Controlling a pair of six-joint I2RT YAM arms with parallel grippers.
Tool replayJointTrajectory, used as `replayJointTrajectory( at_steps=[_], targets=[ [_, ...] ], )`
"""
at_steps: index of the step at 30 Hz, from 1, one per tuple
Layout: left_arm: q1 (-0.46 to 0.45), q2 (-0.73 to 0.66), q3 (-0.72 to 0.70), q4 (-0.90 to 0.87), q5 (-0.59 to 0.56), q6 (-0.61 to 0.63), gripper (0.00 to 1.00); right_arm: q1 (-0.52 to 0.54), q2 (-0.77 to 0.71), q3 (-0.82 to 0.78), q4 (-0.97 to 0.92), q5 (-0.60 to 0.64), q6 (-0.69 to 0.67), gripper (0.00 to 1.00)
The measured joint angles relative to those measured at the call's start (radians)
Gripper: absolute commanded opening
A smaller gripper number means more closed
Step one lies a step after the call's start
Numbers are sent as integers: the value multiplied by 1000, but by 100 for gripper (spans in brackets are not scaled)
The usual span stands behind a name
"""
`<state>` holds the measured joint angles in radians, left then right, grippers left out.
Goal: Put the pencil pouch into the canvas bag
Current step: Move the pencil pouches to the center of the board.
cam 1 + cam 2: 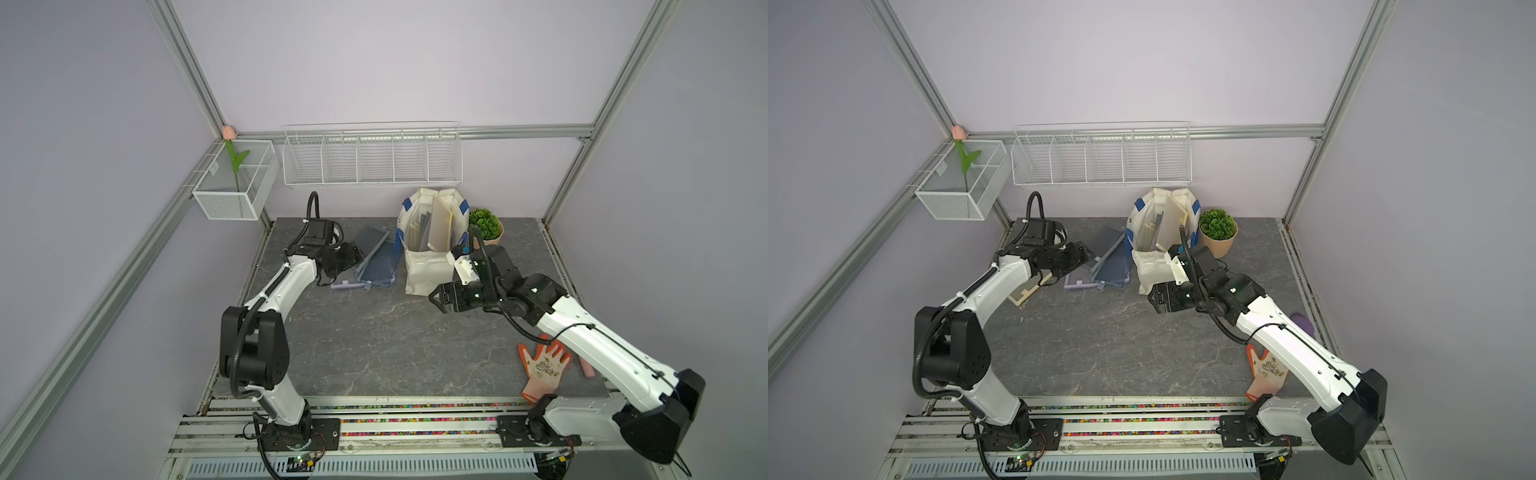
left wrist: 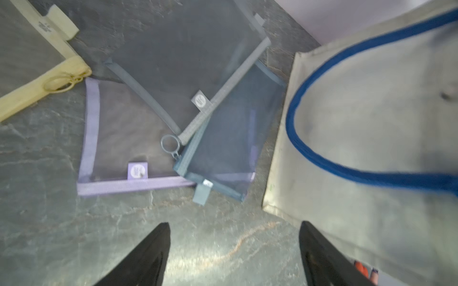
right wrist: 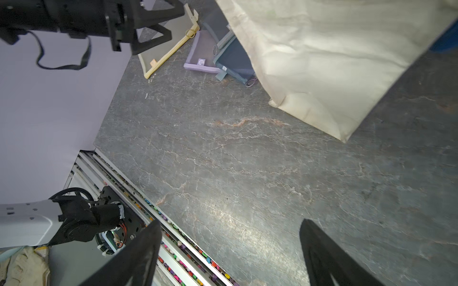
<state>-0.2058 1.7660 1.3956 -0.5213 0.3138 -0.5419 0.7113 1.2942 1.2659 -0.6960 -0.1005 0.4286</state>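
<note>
Jaws wide and empty on both: left gripper [image 2: 234, 224] hovers low beside the canvas bag [image 2: 359, 123], right gripper [image 3: 230, 221] hangs off its front base. Blue pencil pouch [image 2: 233, 128] lies flat ahead of the left jaws, under the grey pouch [image 2: 178, 57], just beside the bag, long axis roughly along its wall. Left arm is nearer.

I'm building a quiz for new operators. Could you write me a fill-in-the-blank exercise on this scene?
1. The canvas bag has ___ strap handles.
2. The left gripper and the right gripper both stand ___, holding nothing.
3. The lilac-trimmed pouch lies on the ___, outside the bag.
4. The glove has ___ fingertips.
Missing words: blue; open; table; orange.
</note>
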Motion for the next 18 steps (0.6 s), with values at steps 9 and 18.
replayJointTrajectory(
  at_steps=[9, 18],
  targets=[
    [10, 443, 380, -8, 43, 1, 73, 85, 53, 6, 51, 12, 47, 89],
    [-10, 453, 255, 90, 81, -33, 69, 84, 53, 11, 50, 60, 53, 89]
  ],
)
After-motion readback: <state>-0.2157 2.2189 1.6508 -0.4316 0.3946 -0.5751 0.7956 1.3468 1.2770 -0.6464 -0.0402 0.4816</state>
